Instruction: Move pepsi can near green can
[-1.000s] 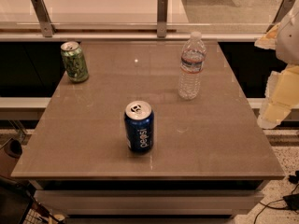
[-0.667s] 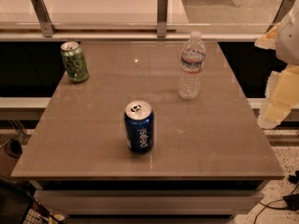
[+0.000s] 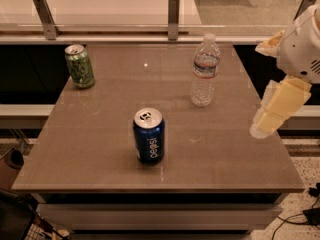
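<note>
The pepsi can (image 3: pixel 149 136) stands upright near the front middle of the grey table (image 3: pixel 100 149), dark blue with white lettering and a silver top. The green can (image 3: pixel 79 66) stands upright at the table's back left corner. My gripper (image 3: pixel 276 109) hangs at the right edge of the view, beside the table's right side and above its edge. It is well to the right of the pepsi can, touches neither can and holds nothing.
A clear plastic water bottle (image 3: pixel 204 71) stands upright at the back right of the table, between the gripper and the cans. A rail with metal posts (image 3: pixel 173 15) runs behind the table. Cables (image 3: pixel 310 215) lie on the floor at the front right.
</note>
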Robot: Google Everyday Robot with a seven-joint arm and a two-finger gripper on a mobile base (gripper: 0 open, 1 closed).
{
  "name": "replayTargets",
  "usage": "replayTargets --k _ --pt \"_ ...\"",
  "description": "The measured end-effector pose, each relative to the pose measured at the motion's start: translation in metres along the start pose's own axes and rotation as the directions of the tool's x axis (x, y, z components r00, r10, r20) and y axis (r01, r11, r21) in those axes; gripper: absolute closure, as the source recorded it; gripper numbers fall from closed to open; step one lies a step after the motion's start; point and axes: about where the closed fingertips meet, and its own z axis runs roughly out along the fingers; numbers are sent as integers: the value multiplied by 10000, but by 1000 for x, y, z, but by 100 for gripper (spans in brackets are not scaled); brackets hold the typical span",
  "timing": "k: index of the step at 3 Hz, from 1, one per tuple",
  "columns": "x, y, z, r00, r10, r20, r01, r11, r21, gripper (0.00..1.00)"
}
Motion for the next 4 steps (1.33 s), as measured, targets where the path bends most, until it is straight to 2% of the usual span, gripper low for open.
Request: replayTargets --k 1,2,3,4 --pt "-26 2 17 9955 126 944 -125 9999 -15 0" --pt "-47 3 37 9837 219 1786 -188 9996 -192 0" --pt "-68 10 61 9596 346 2791 -215 9985 -499 0" --pt "-91 26 79 9198 451 3899 -161 9969 -775 0"
